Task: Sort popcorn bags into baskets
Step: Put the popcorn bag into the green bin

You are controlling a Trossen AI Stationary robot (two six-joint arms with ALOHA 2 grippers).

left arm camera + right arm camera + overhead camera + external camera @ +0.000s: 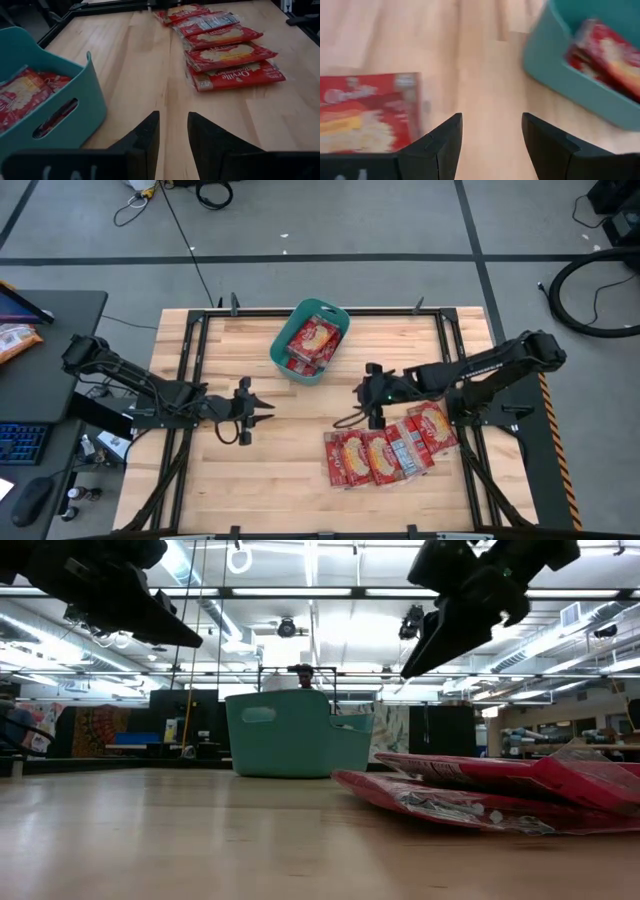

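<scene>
A teal basket (pixel 283 345) stands at the far middle of the table, with red popcorn bags (pixel 313 340) lying inside it. Several more red bags (pixel 385 452) lie in an overlapping row on the table at the near right. My left gripper (pixel 268 408) is open and empty, above the bare wood near the table's middle left; its wrist view shows the basket (pixel 95 95) and the row of bags (pixel 225 50). My right gripper (pixel 362 392) is open and empty, in the air between the basket (pixel 555 70) and the row's nearest bag (pixel 365 110).
A black metal frame (pixel 190 340) runs along the table's edges. A dark side desk with an orange snack bag (pixel 15 340) stands off the table's left. Bare wood (pixel 290 470) lies between the two grippers and at the near left.
</scene>
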